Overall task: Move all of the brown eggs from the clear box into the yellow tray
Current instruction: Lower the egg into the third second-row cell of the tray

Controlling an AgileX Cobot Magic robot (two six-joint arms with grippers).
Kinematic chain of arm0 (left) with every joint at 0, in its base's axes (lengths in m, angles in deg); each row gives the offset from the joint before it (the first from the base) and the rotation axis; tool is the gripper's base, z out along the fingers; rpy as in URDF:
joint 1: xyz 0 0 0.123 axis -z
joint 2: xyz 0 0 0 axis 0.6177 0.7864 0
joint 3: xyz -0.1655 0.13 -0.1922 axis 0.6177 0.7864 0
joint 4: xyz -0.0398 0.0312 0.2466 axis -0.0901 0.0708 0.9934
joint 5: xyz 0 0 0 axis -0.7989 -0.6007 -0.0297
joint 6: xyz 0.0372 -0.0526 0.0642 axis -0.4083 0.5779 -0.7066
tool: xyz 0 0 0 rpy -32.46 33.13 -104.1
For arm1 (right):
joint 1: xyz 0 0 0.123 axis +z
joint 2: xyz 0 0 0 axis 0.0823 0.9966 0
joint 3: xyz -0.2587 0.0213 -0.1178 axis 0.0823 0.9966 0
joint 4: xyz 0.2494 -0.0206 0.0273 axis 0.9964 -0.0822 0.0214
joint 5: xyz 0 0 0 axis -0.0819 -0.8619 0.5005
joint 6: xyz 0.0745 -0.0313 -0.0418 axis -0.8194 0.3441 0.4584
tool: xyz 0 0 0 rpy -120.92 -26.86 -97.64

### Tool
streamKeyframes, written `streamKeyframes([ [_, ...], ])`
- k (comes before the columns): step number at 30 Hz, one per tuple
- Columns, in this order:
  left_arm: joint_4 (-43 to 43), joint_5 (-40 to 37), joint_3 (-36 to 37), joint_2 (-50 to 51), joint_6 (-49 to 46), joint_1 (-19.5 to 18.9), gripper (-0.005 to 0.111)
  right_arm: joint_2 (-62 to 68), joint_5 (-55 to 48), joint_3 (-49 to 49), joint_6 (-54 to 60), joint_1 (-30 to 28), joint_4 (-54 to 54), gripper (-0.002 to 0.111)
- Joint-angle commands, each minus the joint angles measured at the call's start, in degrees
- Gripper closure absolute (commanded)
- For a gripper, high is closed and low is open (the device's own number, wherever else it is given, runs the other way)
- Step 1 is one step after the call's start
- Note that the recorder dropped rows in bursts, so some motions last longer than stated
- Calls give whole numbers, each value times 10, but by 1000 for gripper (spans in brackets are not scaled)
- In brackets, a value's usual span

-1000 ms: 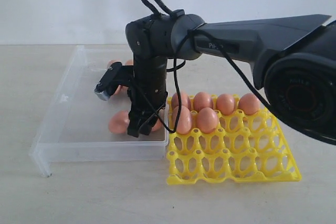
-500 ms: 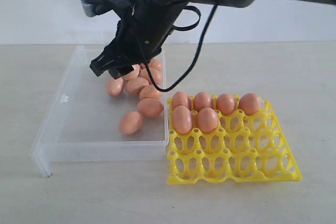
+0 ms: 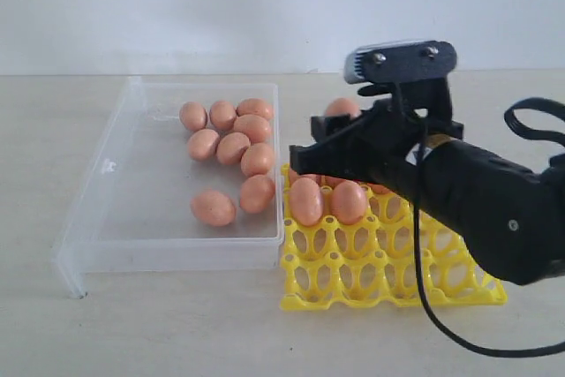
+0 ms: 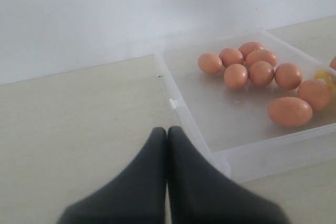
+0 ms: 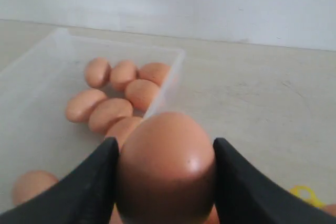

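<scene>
The right gripper (image 5: 164, 182) clamps a brown egg (image 3: 342, 109) between part-open jaws, above the far left corner of the yellow tray (image 3: 388, 293). Nine eggs (image 3: 233, 147) lie in the clear box (image 3: 106, 218), mostly toward its far right corner. The left gripper (image 4: 167, 136) is closed and empty over the desk (image 4: 79, 129).

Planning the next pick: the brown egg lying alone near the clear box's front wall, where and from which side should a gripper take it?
From straight above, closing across the lone egg's short middle. It lies on its side, long axis roughly along the clear box's front wall, with bare floor before and behind; a neighbour egg crowds one end.
</scene>
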Motion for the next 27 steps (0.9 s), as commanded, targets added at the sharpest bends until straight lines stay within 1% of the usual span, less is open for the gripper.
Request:
streamKeyframes([
  [1,-4,10,2,-1,5,1,111,-7,35,31,3,-27,20,109],
  [4,-4,10,2,-1,5,1,111,-7,36,42,-2,-58,19,109],
  [6,-4,10,2,-1,5,1,111,-7,8,47,-17,-81,-19,109],
  [8,-4,10,2,-1,5,1,111,-7,-39,47,-31,-102,-104,109],
  [9,-4,10,2,-1,5,1,111,-7,-63,47,-63,-114,-168,109],
  [12,-4,10,2,-1,5,1,111,-7,-71,47,-142,-156,-284,109],
  [13,-4,10,2,-1,5,1,111,-7,-65,47,-161,-171,-304,109],
  [14,-4,10,2,-1,5,1,111,-7,-57,47,-225,-212,-361,109],
  [15,-4,10,2,-1,5,1,111,-7,-54,47,-264,-227,-409,109],
  [16,-4,10,2,-1,5,1,111,-7,-48,46,-357,-260,-551,109],
  [17,-4,10,2,-1,5,1,111,-6,-48,42,-404,-271,-620,109],
  [18,-4,10,2,-1,5,1,111,4,-48,27,-525,-295,-791,109],
  [19,-4,10,2,-1,5,1,111,11,-45,19,-568,-302,-847,109],
  [20,-4,10,2,-1,5,1,111,35,-22,-6,-641,-317,-940,109],
  [21,-4,10,2,-1,5,1,111,60,2,-26,-660,-324,-966,109],
  [22,-4,10,2,-1,5,1,111,74,12,-37,-660,-325,-968,109],
  [24,-4,10,2,-1,5,1,111,106,12,-61,-660,-325,-966,109],
  [27,-4,10,2,-1,5,1,111,120,13,-64,-661,-325,-967,109],
])
